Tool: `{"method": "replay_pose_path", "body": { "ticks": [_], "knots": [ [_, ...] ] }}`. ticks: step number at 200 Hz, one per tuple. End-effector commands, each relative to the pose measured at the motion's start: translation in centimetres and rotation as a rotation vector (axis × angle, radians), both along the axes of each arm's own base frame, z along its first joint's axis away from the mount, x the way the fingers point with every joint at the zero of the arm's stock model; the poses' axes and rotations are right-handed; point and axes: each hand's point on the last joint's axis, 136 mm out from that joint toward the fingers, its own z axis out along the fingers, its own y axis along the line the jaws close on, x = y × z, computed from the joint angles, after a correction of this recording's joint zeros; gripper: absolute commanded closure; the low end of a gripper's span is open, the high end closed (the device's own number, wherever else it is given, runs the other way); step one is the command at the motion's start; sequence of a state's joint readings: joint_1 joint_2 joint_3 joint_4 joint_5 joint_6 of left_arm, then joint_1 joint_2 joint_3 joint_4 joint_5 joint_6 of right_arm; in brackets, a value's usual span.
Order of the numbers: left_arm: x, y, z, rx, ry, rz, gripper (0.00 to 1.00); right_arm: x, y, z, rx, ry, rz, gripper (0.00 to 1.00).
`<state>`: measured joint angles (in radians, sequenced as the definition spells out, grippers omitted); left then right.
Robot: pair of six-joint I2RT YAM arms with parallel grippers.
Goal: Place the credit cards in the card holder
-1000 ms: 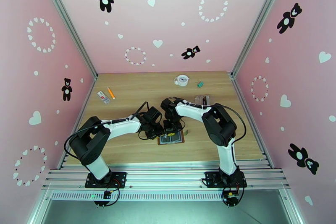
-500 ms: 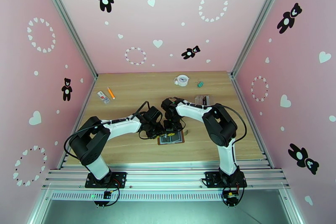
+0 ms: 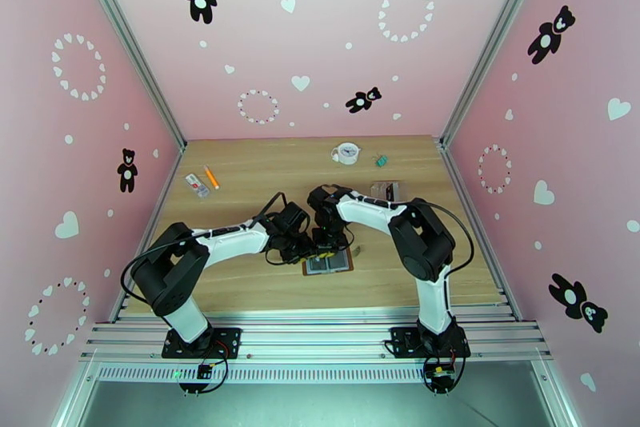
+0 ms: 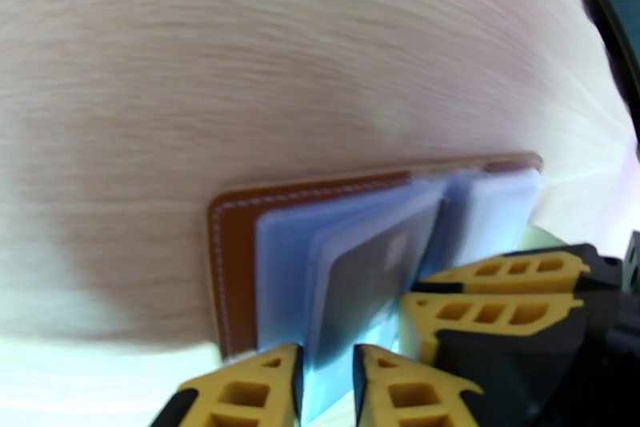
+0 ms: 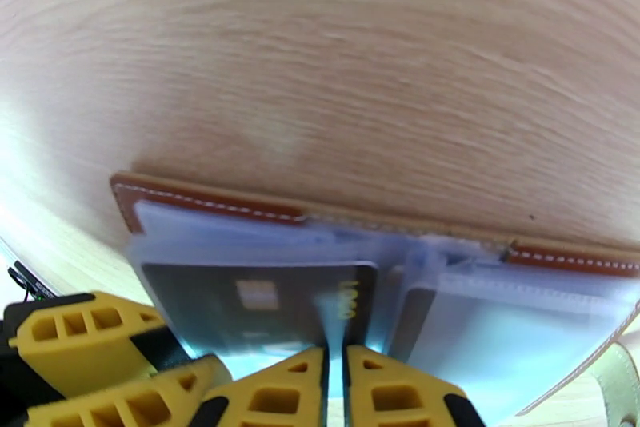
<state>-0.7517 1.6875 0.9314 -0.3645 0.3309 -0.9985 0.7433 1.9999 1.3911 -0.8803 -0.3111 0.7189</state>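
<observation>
Brown white-stitched card holder (image 5: 200, 201), dark grey credit card (image 5: 256, 305)

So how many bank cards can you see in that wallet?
1 for sure: a dark card with a chip, tucked in a clear sleeve of the open brown wallet. A dark edge in the neighbouring sleeve may be a second card; others may be hidden.

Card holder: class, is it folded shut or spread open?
Spread open: the card holder shows clear sleeves, a dark card inside one.

Stitched leather card holder (image 5: 200, 201), matt wooden table (image 5: 320, 37)
</observation>
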Motion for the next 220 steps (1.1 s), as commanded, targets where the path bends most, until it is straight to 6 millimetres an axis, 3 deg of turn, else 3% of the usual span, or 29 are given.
{"method": "replay_pose_path", "body": {
  "ticks": [1,72,131,159,220],
  "knots": [
    [0.0,-1.4,1.9,-0.075,-0.045,-0.032,0.76,1.0,0.4,2.3,0.035,-0.046,-0.025,0.86],
    [0.4,-3.2,2.8,-0.116,-0.062,-0.044,0.76,1.7,-1.0,3.5,0.043,-0.066,-0.069,0.85],
    [0.5,-5.2,3.8,-0.145,-0.074,-0.073,0.76,1.6,-4.2,3.8,0.032,-0.078,-0.133,0.83],
    [0.6,-6.2,4.3,-0.154,-0.079,-0.091,0.71,1.5,-5.5,3.7,0.034,-0.075,-0.161,0.79],
    [0.9,-6.7,4.2,-0.151,-0.079,-0.089,0.66,1.0,-5.6,3.3,0.072,-0.044,-0.182,0.72]
  ]
}}
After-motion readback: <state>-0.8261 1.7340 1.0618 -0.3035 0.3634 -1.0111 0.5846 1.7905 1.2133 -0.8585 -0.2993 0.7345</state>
